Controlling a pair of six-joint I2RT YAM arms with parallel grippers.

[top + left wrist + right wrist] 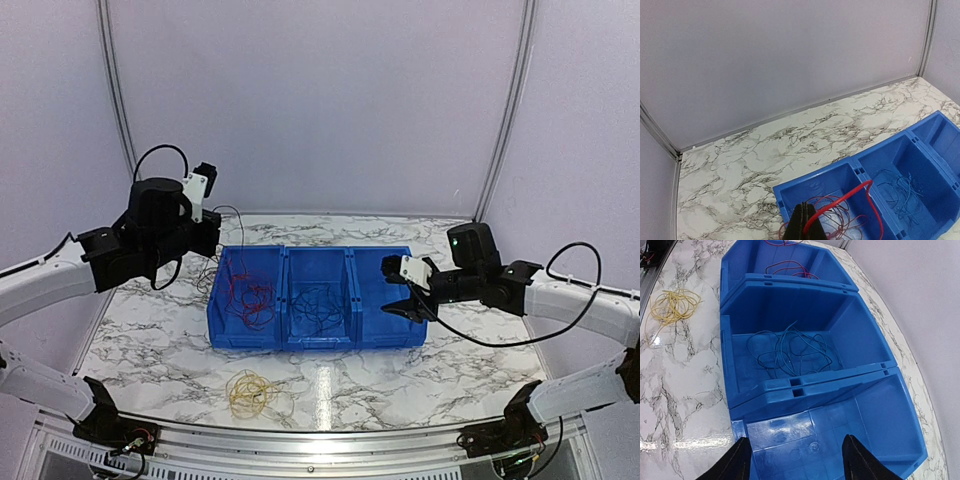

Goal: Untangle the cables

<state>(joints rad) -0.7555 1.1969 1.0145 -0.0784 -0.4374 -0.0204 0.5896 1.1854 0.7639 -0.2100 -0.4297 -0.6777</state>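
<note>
Three blue bins stand side by side. The left bin [246,298] holds red cable [252,296]; the middle bin [318,300] holds dark blue cable [316,305]. The right bin [385,295] shows no cable. Yellow cable [250,393] lies coiled on the table in front. My left gripper [809,225] is shut on a strand of red cable [850,194] above the left bin [790,192]. My right gripper [796,460] is open over the right bin [840,425]. The dark blue cable [790,352] and yellow cable [671,306] also show in the right wrist view. No white cable shows.
The marble table [420,370] ends in a metal rail [320,432] at the near edge. Lilac walls close the back and sides. Thick black arm cables loop near each arm.
</note>
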